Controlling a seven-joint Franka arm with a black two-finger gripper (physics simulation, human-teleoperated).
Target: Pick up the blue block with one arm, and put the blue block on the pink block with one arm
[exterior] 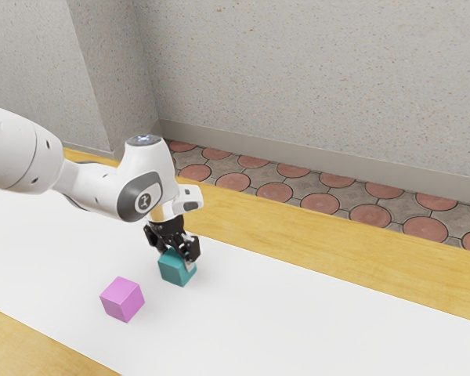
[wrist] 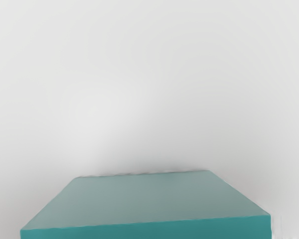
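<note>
White tabletop [exterior: 313, 313] lies beneath my tool [exterior: 177, 254], which hangs low right on top of the blue block [exterior: 175, 272]. I cannot tell whether it grips the block. The pink block [exterior: 121, 298] sits near, not touching, toward the exterior view's left.

Looking at a white table top [exterior: 313, 321] spreading from 9 o'clock down to 5 o'clock. Seeing a yellow wooden strip [exterior: 337, 243] running right beside it, from 10 o'clock to 4 o'clock, and a small wooden corner [exterior: 23, 348] peeking out at 7 o'clock. Finding a floor [exterior: 321, 192] of round red-brown tiles stretching past the wood toward 3 o'clock. Noticing a grey speckled wall [exterior: 313, 70] standing at 12 o'clock, meeting the floor along a pale baseboard [exterior: 337, 160]. Seeing plain white table top [wrist: 149, 74] in the wrist view too.
</note>
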